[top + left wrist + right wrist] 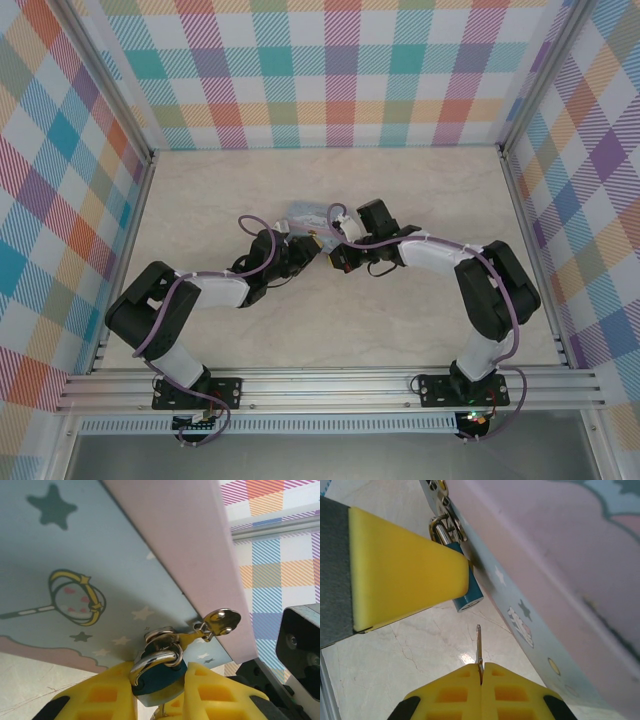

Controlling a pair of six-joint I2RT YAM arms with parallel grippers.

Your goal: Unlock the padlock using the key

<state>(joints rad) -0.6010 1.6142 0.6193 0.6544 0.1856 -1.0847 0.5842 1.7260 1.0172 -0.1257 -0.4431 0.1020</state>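
Right wrist view: the right gripper, jaws pressed fully together, pinches the key, whose thin blade points to 12 o'clock. The padlock hangs from the hasp of the tin box just past the blade tip at about 11 o'clock, near it but apart. Its body slants from 11 to 5 o'clock, lower end toward the key. The left gripper, jaws narrowly parted, clamps the padlock body. The blade likely needs tilting to match that slant.
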